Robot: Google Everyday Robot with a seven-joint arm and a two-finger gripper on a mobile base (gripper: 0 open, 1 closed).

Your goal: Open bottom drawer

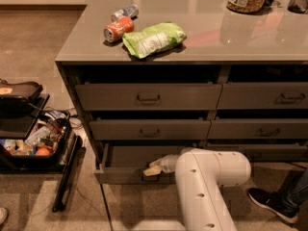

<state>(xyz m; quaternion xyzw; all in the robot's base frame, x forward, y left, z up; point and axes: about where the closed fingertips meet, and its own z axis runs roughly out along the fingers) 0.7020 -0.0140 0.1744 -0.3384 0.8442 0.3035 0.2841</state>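
The bottom drawer (120, 175) sits lowest in the left column of the cabinet, just above the floor. It stands partly out, its slim front panel proud of the frame and a strip of plain grey interior showing behind it. Its long axis runs left to right across our view, so the travel that matters is straight out from the cabinet, toward us and slightly down the picture. The gripper (153, 170) lies at the middle of that front panel, right at its upper edge where the small handle is. The handle itself is partly covered, and the gripper is not clamped on it, though we cannot tell whether its fingers are opening. So the drawer lies directly ahead of the gripper, touching or nearly so, and we judge that the gripper is not pulling, but whether it is just letting go of the handle we cannot tell. The white arm (211, 170) comes in low from the right — its forearm roughly level and pointing left toward the panel, its thick lower link rising from the bottom edge of the view. Above, the middle drawer (150, 129) and top drawer (148, 96) look closed, as does the slim drawer of the next column (274, 150). On the worktop (216, 37) lie a green bag (154, 38) and two cans (118, 29) — well clear of the work.
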